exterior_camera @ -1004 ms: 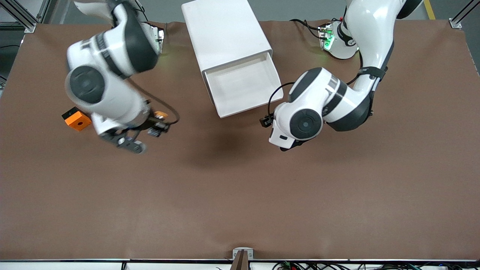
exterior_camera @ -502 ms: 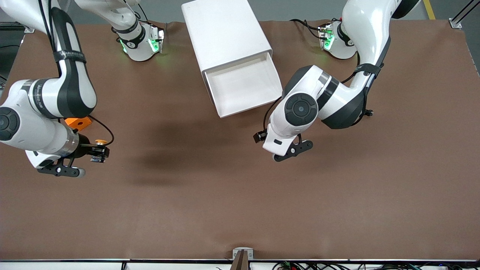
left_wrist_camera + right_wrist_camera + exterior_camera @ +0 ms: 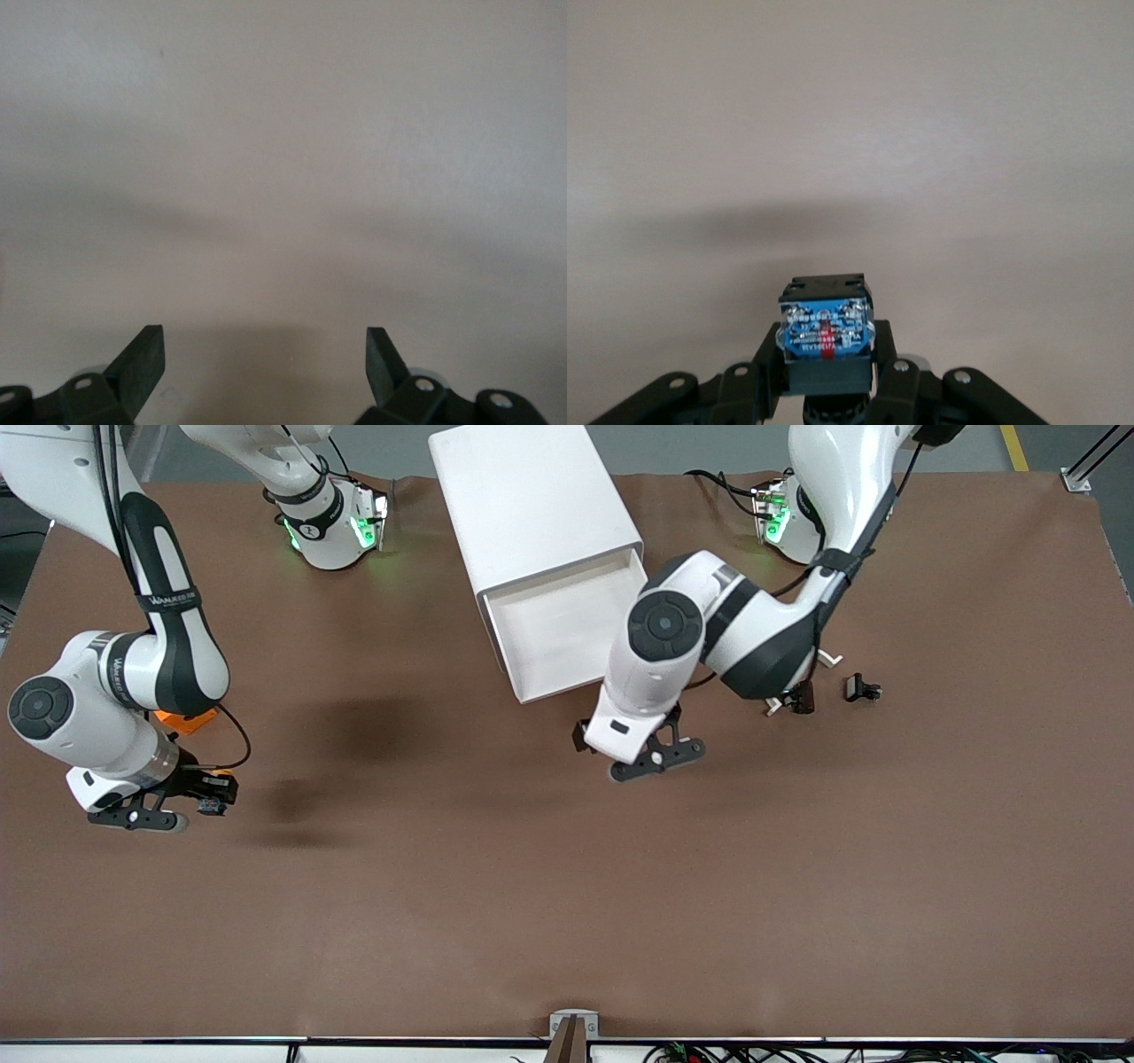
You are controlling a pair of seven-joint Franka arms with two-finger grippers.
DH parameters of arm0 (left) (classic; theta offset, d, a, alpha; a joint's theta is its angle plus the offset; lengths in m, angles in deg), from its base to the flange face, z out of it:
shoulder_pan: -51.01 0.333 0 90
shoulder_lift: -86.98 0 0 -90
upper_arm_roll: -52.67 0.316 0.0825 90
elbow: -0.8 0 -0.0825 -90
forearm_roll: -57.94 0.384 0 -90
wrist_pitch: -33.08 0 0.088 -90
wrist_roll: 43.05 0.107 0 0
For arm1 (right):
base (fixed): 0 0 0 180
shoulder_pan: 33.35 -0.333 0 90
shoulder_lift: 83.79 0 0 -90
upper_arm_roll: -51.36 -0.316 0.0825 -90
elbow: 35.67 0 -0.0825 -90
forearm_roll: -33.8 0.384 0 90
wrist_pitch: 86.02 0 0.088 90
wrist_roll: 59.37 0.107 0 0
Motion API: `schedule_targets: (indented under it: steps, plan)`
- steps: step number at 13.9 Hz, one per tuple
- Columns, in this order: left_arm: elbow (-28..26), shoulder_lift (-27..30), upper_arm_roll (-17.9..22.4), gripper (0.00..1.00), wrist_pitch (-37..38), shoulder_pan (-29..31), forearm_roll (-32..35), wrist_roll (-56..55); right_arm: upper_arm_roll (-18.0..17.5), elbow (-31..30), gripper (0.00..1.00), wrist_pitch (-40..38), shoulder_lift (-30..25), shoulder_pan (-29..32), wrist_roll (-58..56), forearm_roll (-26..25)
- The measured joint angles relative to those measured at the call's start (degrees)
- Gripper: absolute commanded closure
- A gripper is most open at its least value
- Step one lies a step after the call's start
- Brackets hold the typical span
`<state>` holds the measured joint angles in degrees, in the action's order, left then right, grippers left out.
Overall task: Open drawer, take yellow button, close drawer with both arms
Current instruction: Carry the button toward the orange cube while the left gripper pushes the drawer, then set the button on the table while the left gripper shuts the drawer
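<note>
The white cabinet (image 3: pixel 532 505) stands at the back of the table with its top drawer (image 3: pixel 567 633) pulled out; the tray looks empty. My right gripper (image 3: pixel 215 790) is at the right arm's end of the table, low over the brown mat, shut on the button (image 3: pixel 209 805). In the right wrist view the button's black-and-blue body (image 3: pixel 825 329) sits between the fingers of the right gripper (image 3: pixel 826 359); its orange cap is hidden. My left gripper (image 3: pixel 657 756) is over the mat just in front of the open drawer, open and empty (image 3: pixel 264 354).
An orange cube (image 3: pixel 186 720) lies mostly hidden under the right arm. Two small black clips (image 3: pixel 861 688) (image 3: pixel 797 700) lie toward the left arm's end of the table. The brown mat (image 3: pixel 567 903) covers the table.
The right arm carried the button away from the cabinet to its end of the table and lowered it. The left arm swung toward the drawer's front, uncovering the black clips.
</note>
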<state>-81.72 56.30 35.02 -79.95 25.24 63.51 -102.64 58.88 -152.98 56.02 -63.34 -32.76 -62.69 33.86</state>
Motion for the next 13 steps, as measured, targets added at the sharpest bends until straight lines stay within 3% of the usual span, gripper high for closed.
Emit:
schedule_targets:
  steps: [4,12,13]
  plan:
    - [-7.9,3.3,-0.1,0.0,-3.4,-2.4,0.6,-1.8,-0.2,-5.1,1.0,6.6,2.4,1.3,-1.3,0.0]
    - [-10.8,3.7,-3.6,0.0,-3.4,-4.0,0.7,-9.8,-0.4,-5.2,1.0,7.7,4.9,2.6,-1.3,0.2]
    - [-11.0,3.7,-4.4,0.0,-2.8,-4.0,0.7,-10.7,-0.6,-5.2,0.49,7.8,5.2,2.9,-1.3,0.3]
